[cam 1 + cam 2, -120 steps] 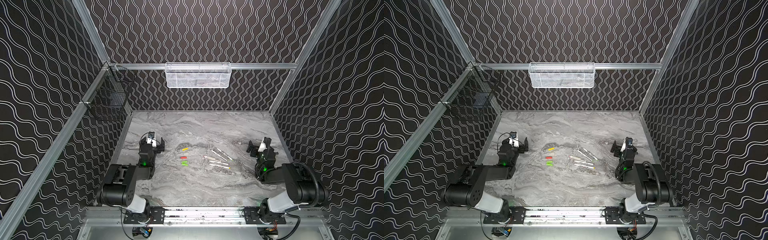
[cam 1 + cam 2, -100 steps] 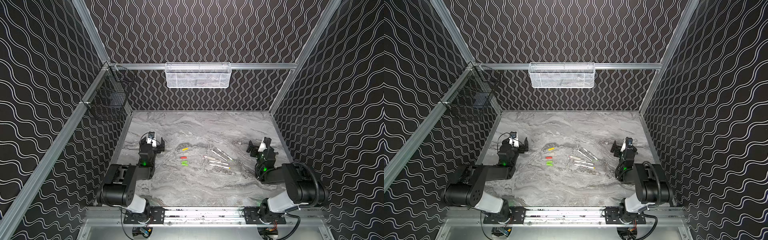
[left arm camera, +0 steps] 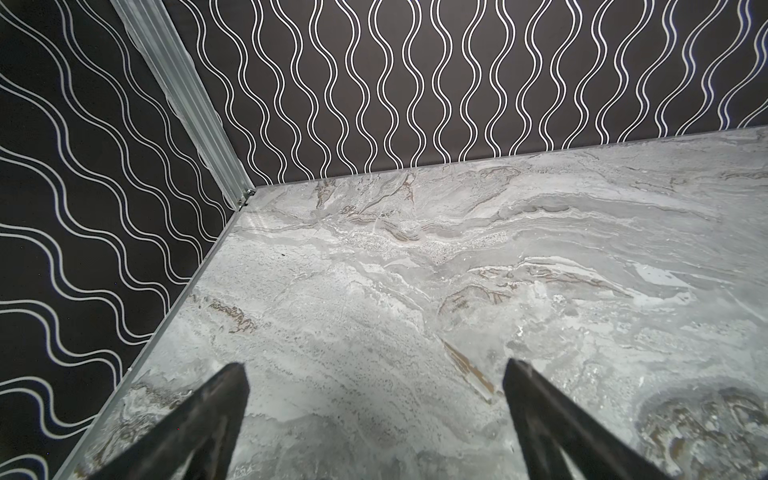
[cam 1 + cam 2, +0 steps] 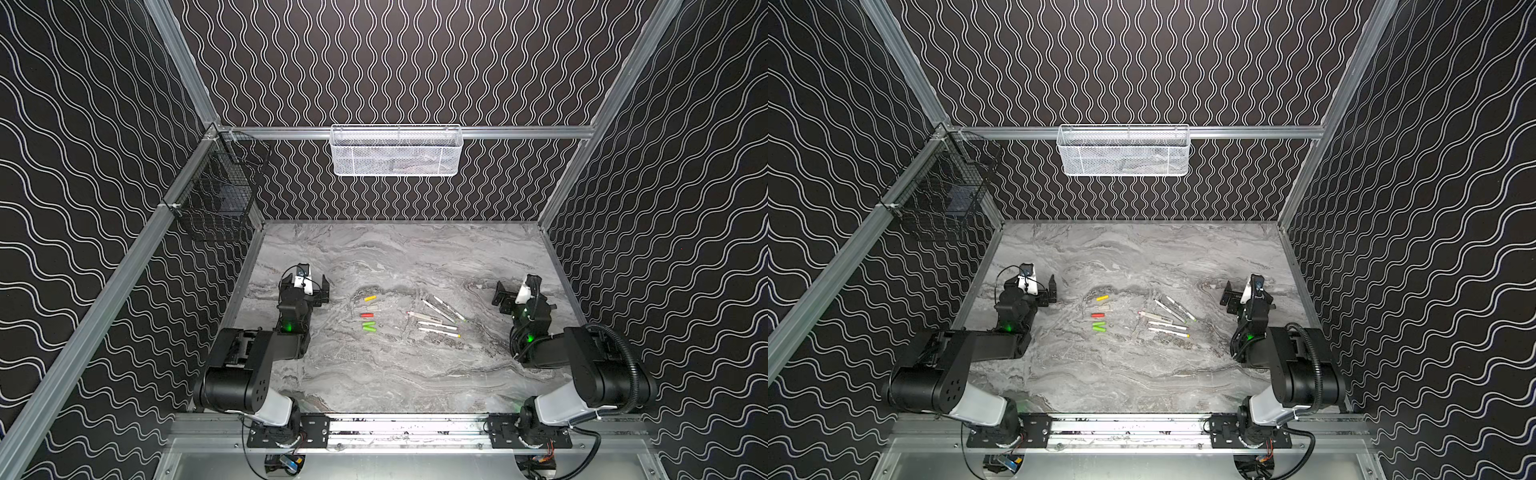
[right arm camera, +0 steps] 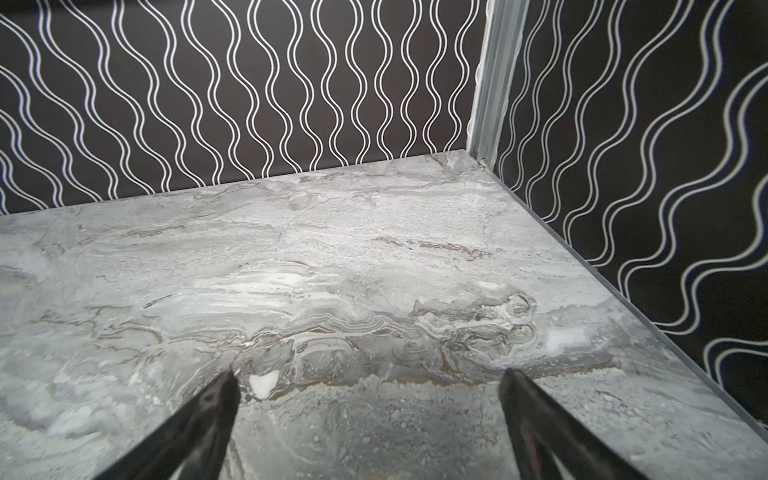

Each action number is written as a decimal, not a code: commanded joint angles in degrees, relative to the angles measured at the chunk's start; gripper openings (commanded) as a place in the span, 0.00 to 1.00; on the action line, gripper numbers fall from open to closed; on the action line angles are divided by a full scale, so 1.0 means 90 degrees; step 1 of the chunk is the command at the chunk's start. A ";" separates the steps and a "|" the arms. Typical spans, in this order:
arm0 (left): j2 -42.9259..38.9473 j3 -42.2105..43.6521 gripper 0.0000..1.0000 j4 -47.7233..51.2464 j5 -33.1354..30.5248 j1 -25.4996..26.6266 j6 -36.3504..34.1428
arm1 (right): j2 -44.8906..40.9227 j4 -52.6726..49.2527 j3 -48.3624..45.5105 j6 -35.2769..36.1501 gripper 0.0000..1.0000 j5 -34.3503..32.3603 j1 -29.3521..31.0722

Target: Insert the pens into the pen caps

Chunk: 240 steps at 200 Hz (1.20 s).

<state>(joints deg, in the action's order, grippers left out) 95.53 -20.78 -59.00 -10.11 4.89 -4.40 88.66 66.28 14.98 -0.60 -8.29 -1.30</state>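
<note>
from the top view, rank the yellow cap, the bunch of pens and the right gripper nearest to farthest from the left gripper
1. yellow cap: just to the right of the left gripper, left of centre.
2. pens: grouped right of centre.
3. right gripper: far right side, beyond the pens.

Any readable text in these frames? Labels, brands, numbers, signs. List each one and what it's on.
No text can be read in any view.
Dark print on the pens: present along the barrels, but too small to read in both top views.
The pen caps: no marking visible at this size.
Both wrist views show no lettering at all.
</note>
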 commanded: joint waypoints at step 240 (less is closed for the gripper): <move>-0.2753 -0.3772 0.99 1.0608 -0.1971 0.1908 0.3410 | -0.0023 0.0093 0.0049 -0.0040 1.00 0.0091 -0.0117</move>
<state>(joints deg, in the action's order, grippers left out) 73.67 -52.71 19.00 -33.54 21.82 22.20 88.62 66.22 15.05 -0.95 -7.46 -2.20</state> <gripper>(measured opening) 0.988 0.998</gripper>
